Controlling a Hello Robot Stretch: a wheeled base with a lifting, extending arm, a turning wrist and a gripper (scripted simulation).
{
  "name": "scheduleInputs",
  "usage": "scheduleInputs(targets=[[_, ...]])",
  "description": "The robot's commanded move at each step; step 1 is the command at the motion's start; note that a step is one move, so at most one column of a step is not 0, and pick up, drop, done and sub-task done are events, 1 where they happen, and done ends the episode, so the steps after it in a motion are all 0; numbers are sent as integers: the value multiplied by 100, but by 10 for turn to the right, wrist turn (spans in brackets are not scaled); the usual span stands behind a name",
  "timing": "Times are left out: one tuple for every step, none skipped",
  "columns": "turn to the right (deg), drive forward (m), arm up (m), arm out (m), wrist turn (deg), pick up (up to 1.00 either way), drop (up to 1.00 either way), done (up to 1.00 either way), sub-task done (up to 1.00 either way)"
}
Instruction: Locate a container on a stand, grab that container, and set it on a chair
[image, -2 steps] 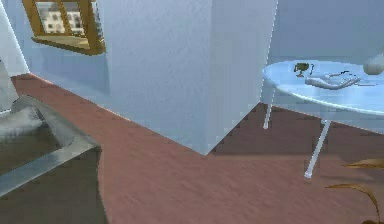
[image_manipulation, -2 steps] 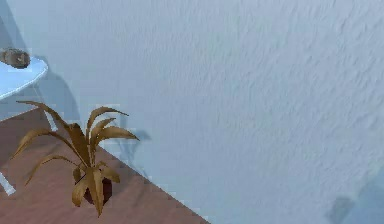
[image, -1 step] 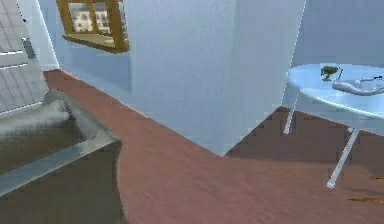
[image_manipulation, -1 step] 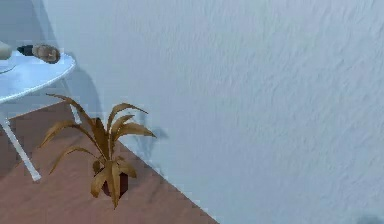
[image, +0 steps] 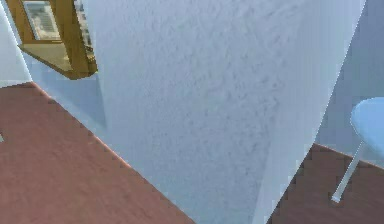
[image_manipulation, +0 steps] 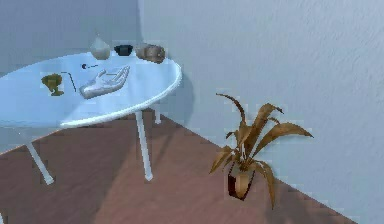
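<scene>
Fwd view: wall (image: 200, 100) close ahead, table (image: 372, 125) edge at right; driving on would hit the wall. Arm side view: likely container is pale pot (image_manipulation: 100, 48) or dark bowl (image_manipulation: 123, 49), can't tell which, both at table's far edge. Goblet (image_manipulation: 52, 84) & white hand sculpture sit nearer, so a reach across could knock them. Pincer state: can't tell.

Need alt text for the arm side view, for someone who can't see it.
A round pale table stands at left, bearing a gold goblet, a dark bowl and a brownish lump. A brown-leaved potted plant stands on the reddish floor by the wall at right.
</scene>
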Motion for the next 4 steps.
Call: scheduleInputs(targets=[[-120, 0, 0, 0, 0, 0, 0, 0, 0], [0, 5, 0, 0, 0, 0, 0, 0, 0], [-270, 0, 0, 0, 0, 0, 0, 0, 0], [0, 20, 0, 0, 0, 0, 0, 0, 0]])
